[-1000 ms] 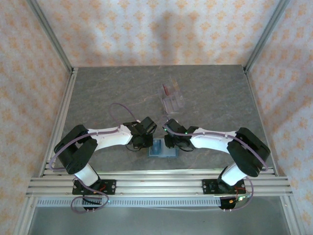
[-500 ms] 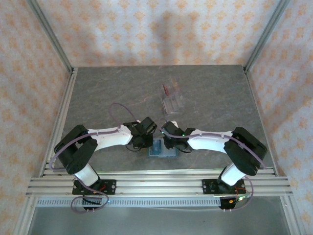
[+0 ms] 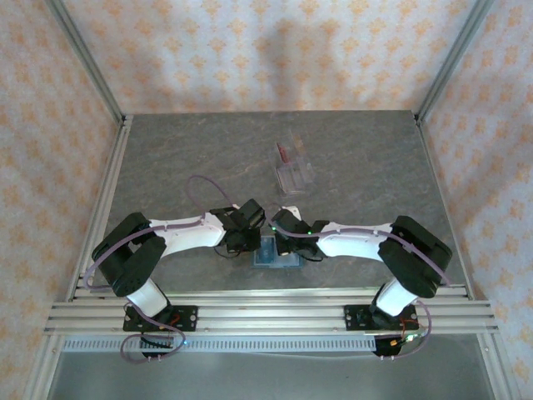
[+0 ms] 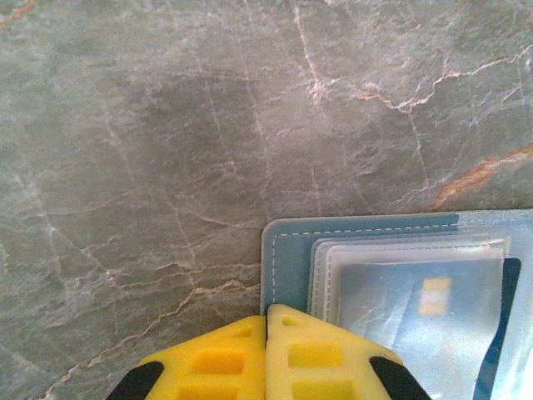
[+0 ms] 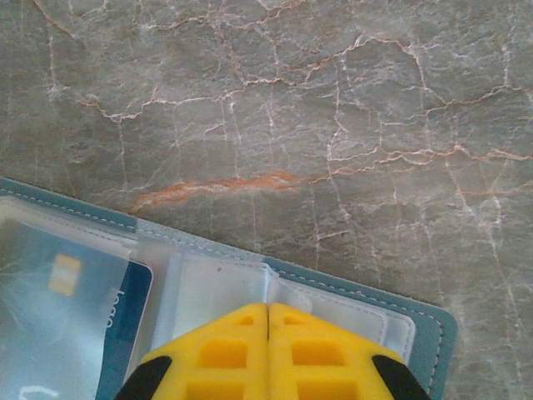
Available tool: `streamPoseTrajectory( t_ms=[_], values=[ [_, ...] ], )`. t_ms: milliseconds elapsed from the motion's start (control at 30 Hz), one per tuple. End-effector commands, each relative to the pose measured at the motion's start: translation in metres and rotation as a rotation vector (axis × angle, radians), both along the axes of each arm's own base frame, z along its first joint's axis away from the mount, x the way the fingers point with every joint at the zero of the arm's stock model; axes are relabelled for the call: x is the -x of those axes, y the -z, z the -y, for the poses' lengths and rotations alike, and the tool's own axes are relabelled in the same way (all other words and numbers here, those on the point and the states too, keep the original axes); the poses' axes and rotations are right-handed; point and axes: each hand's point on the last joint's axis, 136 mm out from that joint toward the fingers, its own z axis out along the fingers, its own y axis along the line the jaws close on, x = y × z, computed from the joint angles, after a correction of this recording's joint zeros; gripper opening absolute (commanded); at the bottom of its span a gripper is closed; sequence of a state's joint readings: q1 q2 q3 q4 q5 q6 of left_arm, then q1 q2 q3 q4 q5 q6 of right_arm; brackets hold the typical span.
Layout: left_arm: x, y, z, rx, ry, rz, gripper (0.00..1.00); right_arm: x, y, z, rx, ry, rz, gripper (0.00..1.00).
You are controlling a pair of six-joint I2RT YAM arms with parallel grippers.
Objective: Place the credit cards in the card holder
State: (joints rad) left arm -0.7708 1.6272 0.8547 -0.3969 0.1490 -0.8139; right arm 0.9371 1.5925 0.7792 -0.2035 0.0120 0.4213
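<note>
The teal card holder (image 3: 276,255) lies open near the table's front edge, between both grippers. A blue credit card (image 4: 450,325) with a gold chip sits inside one of its clear sleeves (image 5: 58,333). My left gripper (image 4: 266,312) is shut, its yellow tips resting on the holder's left border (image 4: 287,250). My right gripper (image 5: 267,310) is shut on a raised fold of a clear sleeve (image 5: 216,287) at the holder's right half (image 5: 425,325). Farther back, a dark red credit card (image 3: 286,152) stands in a clear rack (image 3: 295,172).
The grey marble table (image 3: 166,158) is fenced by aluminium rails (image 3: 108,208) on both sides and at the front. Both arms (image 3: 179,233) (image 3: 358,237) reach inward low over the front strip. The clear rack stands behind centre.
The right gripper has stayed over the holder and closed its jaws. The left gripper has stayed shut in place.
</note>
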Motion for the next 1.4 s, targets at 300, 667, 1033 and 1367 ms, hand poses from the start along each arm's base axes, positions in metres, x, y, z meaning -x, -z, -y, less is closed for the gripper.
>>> streamPoseTrajectory(
  t_ms=[300, 667, 1033, 1367],
  values=[
    [0.021, 0.026, -0.018, -0.064, -0.021, -0.053, 0.07, 0.007, -0.030, -0.015, -0.059, -0.070, -0.028, 0.00],
    [0.020, 0.023, -0.012, -0.047, -0.020, -0.046, 0.07, 0.012, -0.050, -0.057, -0.264, -0.112, -0.089, 0.02],
    [0.023, 0.020, -0.015, -0.044, -0.026, -0.039, 0.08, 0.015, -0.051, -0.093, -0.421, -0.128, -0.164, 0.20],
    [0.023, 0.016, -0.016, -0.040, -0.028, -0.034, 0.08, 0.018, -0.052, -0.098, -0.502, -0.134, -0.204, 0.33]
  ],
)
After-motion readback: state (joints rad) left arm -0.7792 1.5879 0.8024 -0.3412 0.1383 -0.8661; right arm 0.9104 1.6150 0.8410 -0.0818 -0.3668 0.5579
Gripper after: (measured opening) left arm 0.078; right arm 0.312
